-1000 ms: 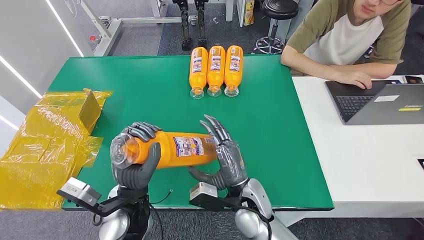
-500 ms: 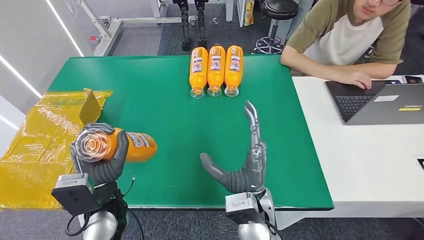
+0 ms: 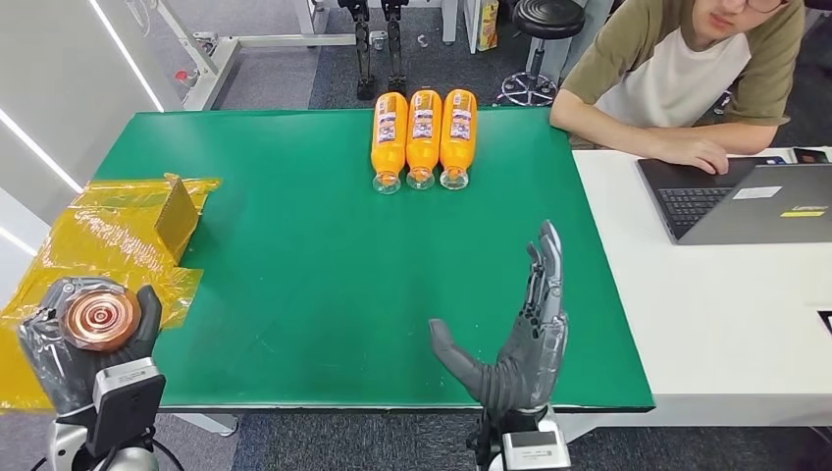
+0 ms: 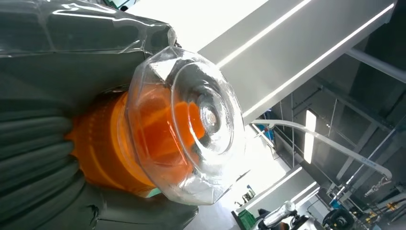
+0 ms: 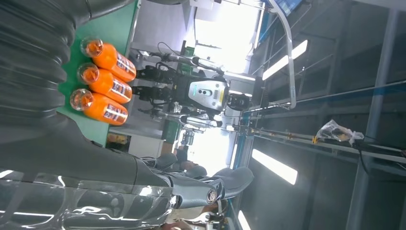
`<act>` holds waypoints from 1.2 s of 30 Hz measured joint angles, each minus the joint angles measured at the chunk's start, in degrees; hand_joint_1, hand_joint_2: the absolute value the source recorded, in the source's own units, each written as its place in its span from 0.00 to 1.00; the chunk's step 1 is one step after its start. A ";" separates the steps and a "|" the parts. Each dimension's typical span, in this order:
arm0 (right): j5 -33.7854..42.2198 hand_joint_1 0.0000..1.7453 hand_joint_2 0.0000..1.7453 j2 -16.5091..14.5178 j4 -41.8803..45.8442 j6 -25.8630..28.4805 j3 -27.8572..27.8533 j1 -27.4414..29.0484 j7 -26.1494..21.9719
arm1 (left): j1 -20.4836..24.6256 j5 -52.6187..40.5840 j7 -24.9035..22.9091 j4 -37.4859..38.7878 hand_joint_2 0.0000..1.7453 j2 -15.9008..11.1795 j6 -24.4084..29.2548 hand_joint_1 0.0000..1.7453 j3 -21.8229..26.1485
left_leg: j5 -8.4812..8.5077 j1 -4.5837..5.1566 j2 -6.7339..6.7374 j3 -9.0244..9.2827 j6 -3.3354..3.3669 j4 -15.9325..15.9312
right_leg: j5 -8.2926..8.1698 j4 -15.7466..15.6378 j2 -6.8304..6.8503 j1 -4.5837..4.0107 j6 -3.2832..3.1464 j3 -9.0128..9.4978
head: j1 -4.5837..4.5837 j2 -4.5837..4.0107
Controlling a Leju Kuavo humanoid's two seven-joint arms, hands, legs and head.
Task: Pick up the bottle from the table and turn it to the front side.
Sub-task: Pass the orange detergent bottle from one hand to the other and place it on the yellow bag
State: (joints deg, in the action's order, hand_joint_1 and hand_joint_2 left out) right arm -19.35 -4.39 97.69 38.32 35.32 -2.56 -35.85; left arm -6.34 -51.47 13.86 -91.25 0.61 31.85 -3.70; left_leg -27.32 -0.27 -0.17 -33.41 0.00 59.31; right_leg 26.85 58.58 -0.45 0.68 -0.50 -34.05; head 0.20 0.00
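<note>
My left hand (image 3: 74, 353) grips an orange bottle (image 3: 98, 316) at the near left, off the table's corner, its clear round cap turned up at the head camera. The left wrist view shows that clear cap over the bottle's orange top (image 4: 184, 124) and my dark fingers (image 4: 38, 148) wrapped round the body. My right hand (image 3: 515, 339) stands open above the near edge of the green table (image 3: 294, 226), fingers straight and pointing away, thumb out to the left, holding nothing.
Three orange bottles (image 3: 423, 137) lie side by side at the table's far edge; they also appear in the right wrist view (image 5: 103, 81). Yellow plastic wrap and a box (image 3: 108, 250) lie at the left. A person (image 3: 687, 78) sits at a laptop (image 3: 755, 201) on the white table.
My left hand has carried the bottle leftward off the table's corner and turned its capped end up toward the camera. My right hand has let go, drawn back right and straightened its fingers.
</note>
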 joint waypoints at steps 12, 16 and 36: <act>3.99 0.00 1.00 0.00 0.10 0.00 -0.02 -0.03 -0.78 | -0.64 -18.76 -9.07 -0.27 1.00 -5.65 -2.18 1.00 3.46 | 0.05 -0.06 0.01 0.00 -0.09 -0.01 | -0.02 0.02 -0.03 -0.02 -0.03 -0.06 | -0.01 0.00; 4.61 0.00 1.00 -0.15 0.20 0.01 -0.02 -0.70 -0.27 | 2.05 -25.73 -10.26 3.38 1.00 -12.44 -7.29 1.00 6.03 | 0.14 -0.19 -0.05 -0.02 -0.25 -0.03 | -0.04 0.05 0.01 -0.15 -0.16 -0.09 | 0.00 0.00; 5.59 0.00 1.00 -0.33 1.08 -1.20 -0.02 -5.04 3.10 | 30.82 -30.28 8.14 50.58 1.00 -34.28 -25.43 1.00 -11.07 | 0.43 -0.42 0.20 -0.14 -0.66 -0.04 | -0.42 0.09 -0.20 -0.40 -0.70 -0.37 | 0.03 0.00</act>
State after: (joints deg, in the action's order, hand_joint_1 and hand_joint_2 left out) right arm -13.76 -4.72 98.77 37.12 35.30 -7.60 -32.75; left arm 24.47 -81.75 21.99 -40.67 -33.67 6.42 -14.77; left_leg -26.89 -0.70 0.03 -33.56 -0.66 59.27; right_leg 26.43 58.67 -0.65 0.28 -1.20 -34.42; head 0.22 0.00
